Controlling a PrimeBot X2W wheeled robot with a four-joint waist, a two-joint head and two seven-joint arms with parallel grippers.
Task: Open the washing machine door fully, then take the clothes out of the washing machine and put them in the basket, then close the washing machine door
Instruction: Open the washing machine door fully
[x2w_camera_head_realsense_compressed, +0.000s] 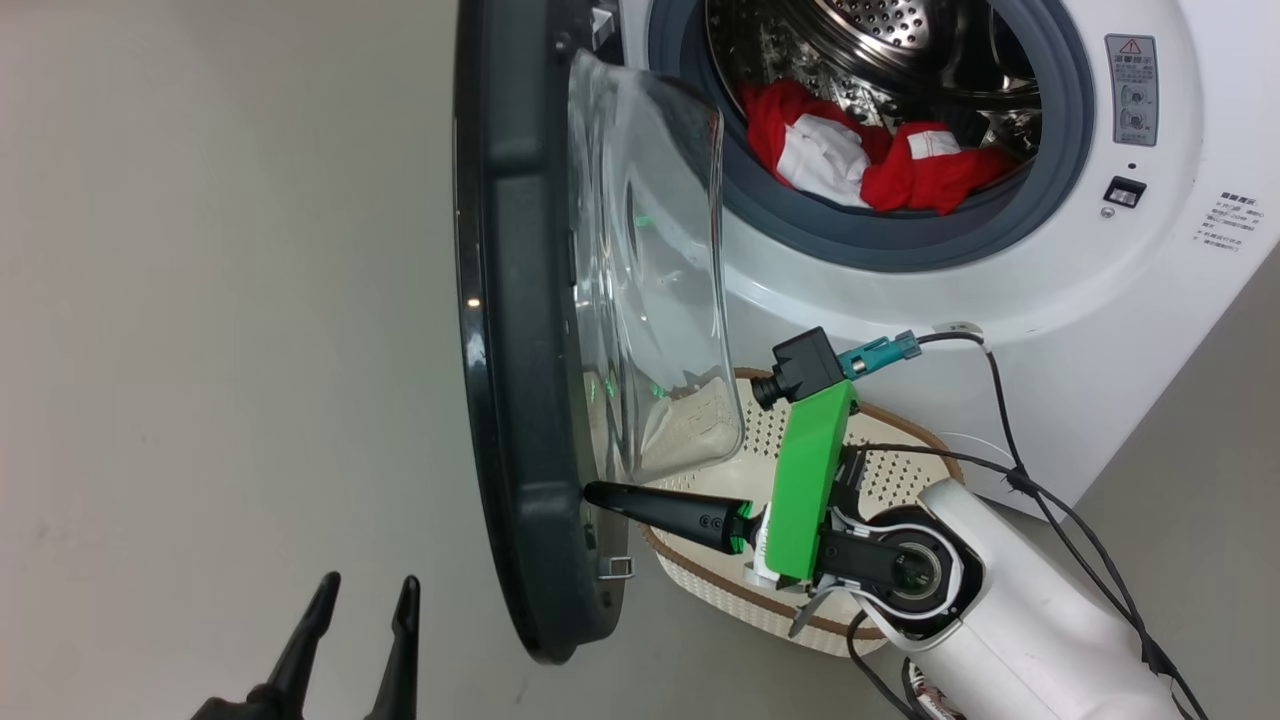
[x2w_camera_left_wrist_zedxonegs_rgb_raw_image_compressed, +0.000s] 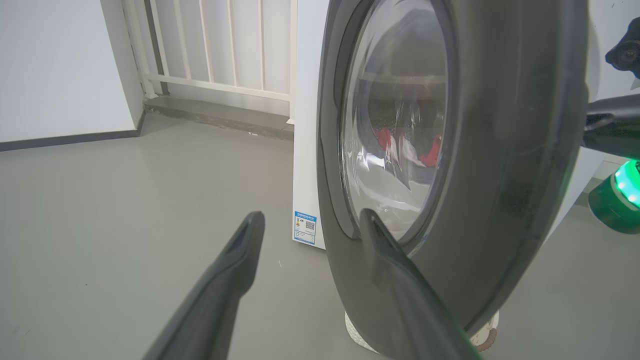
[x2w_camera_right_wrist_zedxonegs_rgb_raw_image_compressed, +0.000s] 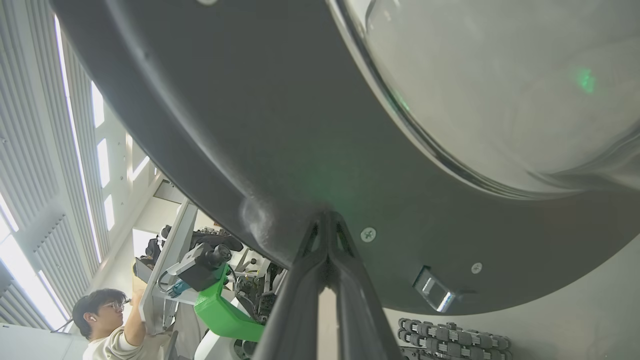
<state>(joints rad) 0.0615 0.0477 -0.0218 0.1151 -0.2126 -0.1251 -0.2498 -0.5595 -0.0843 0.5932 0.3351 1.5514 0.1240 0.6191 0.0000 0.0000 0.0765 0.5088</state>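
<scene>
The washing machine door (x2w_camera_head_realsense_compressed: 520, 300) stands open, edge-on to me, its glass bulge facing the washing machine (x2w_camera_head_realsense_compressed: 1100, 300). The red and white clothes (x2w_camera_head_realsense_compressed: 900, 175) lie in the drum at the front of the opening. The cream basket (x2w_camera_head_realsense_compressed: 905, 470) sits on the floor below the opening, partly behind the door glass. My right gripper (x2w_camera_head_realsense_compressed: 590, 493) is shut, its tips pressed against the inner side of the door's black rim (x2w_camera_right_wrist_zedxonegs_rgb_raw_image_compressed: 250, 125); the right wrist view shows that gripper (x2w_camera_right_wrist_zedxonegs_rgb_raw_image_compressed: 327, 217) touching it. My left gripper (x2w_camera_head_realsense_compressed: 368, 585) hangs open on the door's outer side, empty (x2w_camera_left_wrist_zedxonegs_rgb_raw_image_compressed: 310, 220).
A metal latch (x2w_camera_right_wrist_zedxonegs_rgb_raw_image_compressed: 432, 292) sticks out of the door rim near my right fingertips. Cables (x2w_camera_head_realsense_compressed: 1040, 490) trail over my right forearm. A white railing (x2w_camera_left_wrist_zedxonegs_rgb_raw_image_compressed: 215, 50) and a wall stand beyond the grey floor. A person (x2w_camera_right_wrist_zedxonegs_rgb_raw_image_compressed: 105, 312) is behind me.
</scene>
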